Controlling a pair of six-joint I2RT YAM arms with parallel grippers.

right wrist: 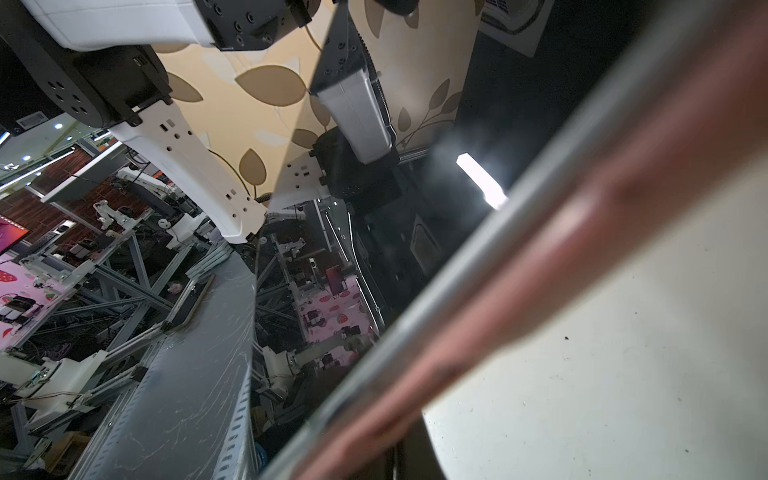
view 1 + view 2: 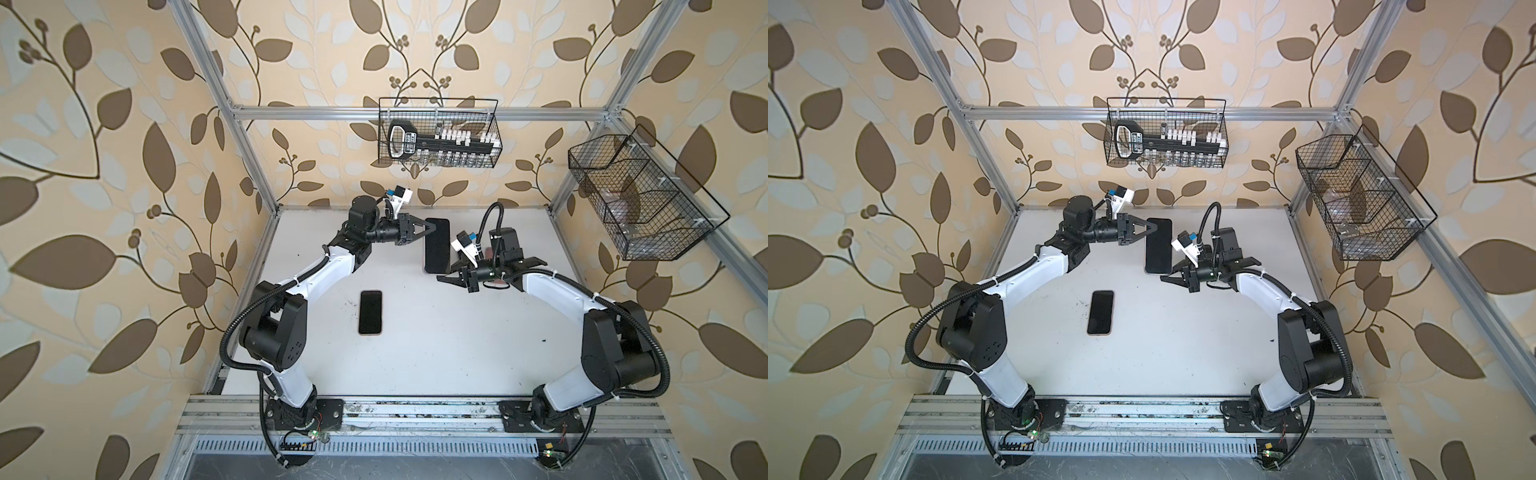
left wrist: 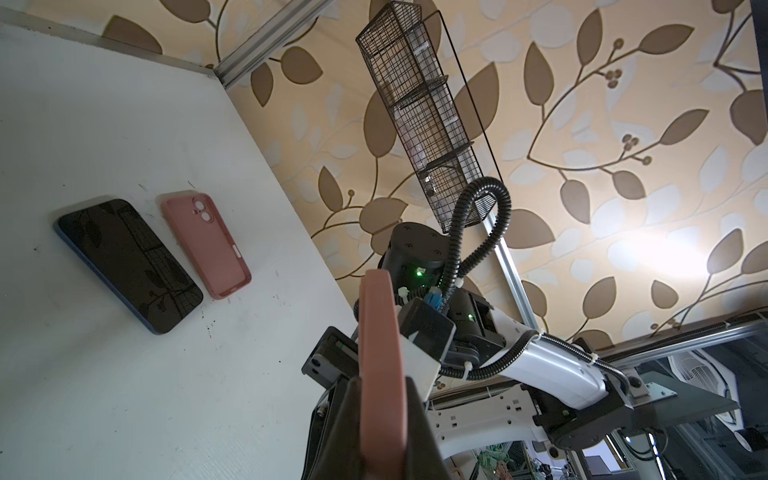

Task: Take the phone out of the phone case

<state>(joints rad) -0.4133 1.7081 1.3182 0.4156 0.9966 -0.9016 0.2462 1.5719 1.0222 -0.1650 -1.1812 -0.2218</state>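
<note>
A phone (image 2: pixel 437 247) (image 2: pixel 1158 249) hangs above the table's far middle, dark screen up, seated in a pink phone case (image 3: pixel 380 332). My left gripper (image 2: pixel 430 230) (image 2: pixel 1152 230) is shut on the case at its far left corner, and the pink edge shows between the black fingers (image 3: pixel 409 424). At the near right corner, my right gripper (image 2: pixel 441 277) (image 2: pixel 1165 280) is shut against the case edge. In the right wrist view the glossy screen (image 1: pixel 415 208), a silver rim and the pink case (image 1: pixel 540 266) fill the frame, and the jaws are mostly hidden.
A second dark phone (image 2: pixel 370 312) (image 2: pixel 1100 312) lies flat on the white table (image 2: pixel 436 340). The left wrist view shows a blue-edged phone (image 3: pixel 129 266) and an empty pink case (image 3: pixel 205 245) lying side by side. Wire baskets hang on the back wall (image 2: pixel 438 137) and right wall (image 2: pixel 640 195).
</note>
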